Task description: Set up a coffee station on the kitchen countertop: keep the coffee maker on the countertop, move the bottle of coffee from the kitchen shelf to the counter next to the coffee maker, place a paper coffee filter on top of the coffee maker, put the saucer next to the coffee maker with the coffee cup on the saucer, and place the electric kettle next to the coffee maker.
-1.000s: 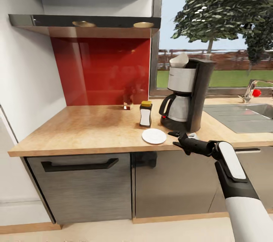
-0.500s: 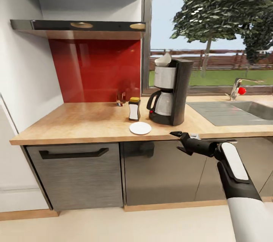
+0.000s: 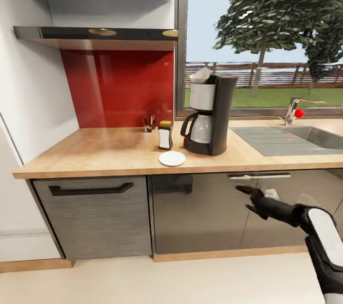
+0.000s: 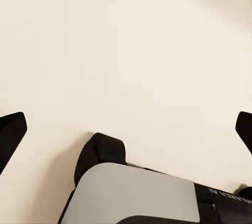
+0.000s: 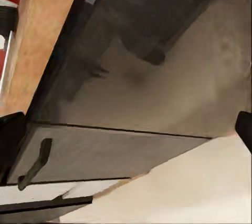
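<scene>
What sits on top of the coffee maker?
A white paper coffee filter sits atop the coffee maker, poking above the basket. Its lower part is hidden inside.

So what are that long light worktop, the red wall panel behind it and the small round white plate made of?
The long light worktop looks like pale wood, matt, with visible grain streaks. The red wall panel seems to be glass or glossy acrylic, since it mirrors things on the counter. The small round white plate looks like glazed ceramic, smooth and plain, though plastic can't be ruled out.

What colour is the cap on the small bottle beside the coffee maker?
Yellow-amber cap, clearest in the head view.
</scene>
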`<state>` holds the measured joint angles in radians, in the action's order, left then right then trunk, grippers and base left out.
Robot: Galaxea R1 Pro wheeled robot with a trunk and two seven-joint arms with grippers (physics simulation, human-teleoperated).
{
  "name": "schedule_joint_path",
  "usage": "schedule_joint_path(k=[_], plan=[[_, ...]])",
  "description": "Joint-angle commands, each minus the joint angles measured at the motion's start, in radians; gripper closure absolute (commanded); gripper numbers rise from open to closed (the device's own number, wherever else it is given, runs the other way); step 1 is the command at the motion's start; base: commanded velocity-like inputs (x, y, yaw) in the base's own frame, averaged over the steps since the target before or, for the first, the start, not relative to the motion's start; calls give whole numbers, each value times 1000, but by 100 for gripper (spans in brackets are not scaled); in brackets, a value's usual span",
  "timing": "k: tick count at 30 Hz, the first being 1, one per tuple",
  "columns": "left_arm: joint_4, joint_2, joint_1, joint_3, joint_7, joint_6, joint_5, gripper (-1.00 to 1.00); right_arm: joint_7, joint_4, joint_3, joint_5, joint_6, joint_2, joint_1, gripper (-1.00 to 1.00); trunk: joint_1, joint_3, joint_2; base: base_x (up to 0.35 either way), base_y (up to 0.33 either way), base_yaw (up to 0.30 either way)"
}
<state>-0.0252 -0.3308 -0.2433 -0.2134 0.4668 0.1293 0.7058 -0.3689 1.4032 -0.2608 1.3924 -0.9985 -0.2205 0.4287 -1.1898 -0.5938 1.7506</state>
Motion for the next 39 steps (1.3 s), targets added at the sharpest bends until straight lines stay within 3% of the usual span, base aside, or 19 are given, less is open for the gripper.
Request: schedule_joint_path(k=[1,2,3,4,5,9,10,11,16,17,19,21,24,26,28,33,39], plan=[[-1,0,-1,-6,3,7,11,-100,0,5,-1,-12,-4,-6,-176,-100,0,-1,0,0,0,0],[-1,0,-1,-6,3,7,11,-100,20,26,-1,-46,-4,-8,-227,-100,0,-1,0,0,0,0],[-1,0,-1,-6,4,7,11,-100,77,46,0,-121,-3,-11,-303,-100,0,-1,0,0,0,0],[-1,0,-1,-6,5,7,11,-100,105,50,0,-155,-2,-12,-328,-100,0,-1,0,0,0,0],[-1,0,-1,-6,5,7,11,-100,169,55,0,-236,0,-13,-371,-100,0,-1,0,0,0,0],[-1,1,-1,-7,6,7,11,-100,326,57,-2,-446,10,-14,-442,-100,0,-1,0,0,0,0],[-1,1,-1,-7,6,7,11,-100,413,50,-4,-570,39,-14,-473,-100,0,-1,0,0,0,0],[-1,1,-1,-7,7,7,11,-100,458,42,-4,-634,65,-13,-488,-100,0,-1,0,0,0,0],[-1,16,-1,-6,8,7,11,-100,705,-53,-10,-952,287,-13,-549,-100,0,-1,0,0,0,0],[-1,24,-2,-6,8,6,11,-100,792,-121,-25,-1055,394,-13,-564,-100,0,-1,0,0,0,0],[-1,30,-1,-5,8,6,11,-100,853,-202,-63,-1132,501,-14,-573,-100,0,-1,0,0,0,0],[-1,34,-1,-3,8,6,11,-100,893,-287,-117,-1185,603,-14,-579,-100,0,-1,0,0,0,0],[-1,39,-1,-2,7,5,11,-100,926,-419,-192,-1231,747,-14,-584,-100,0,-1,0,0,0,0],[-1,43,-1,-2,7,2,11,-100,943,-524,-233,-1257,874,-14,-587,-100,0,-1,0,0,0,0],[-1,49,-1,-1,7,-6,11,-100,950,-568,-248,-1268,939,-13,-588,-100,0,-1,0,0,0,0],[0,68,7,0,6,-30,11,-100,966,-635,-277,-1283,1041,-13,-590,-100,0,-1,0,0,0,-27],[0,74,11,-1,6,-35,11,-100,966,-645,-281,-1285,1054,-12,-590,-100,0,-1,0,0,0,-201]])
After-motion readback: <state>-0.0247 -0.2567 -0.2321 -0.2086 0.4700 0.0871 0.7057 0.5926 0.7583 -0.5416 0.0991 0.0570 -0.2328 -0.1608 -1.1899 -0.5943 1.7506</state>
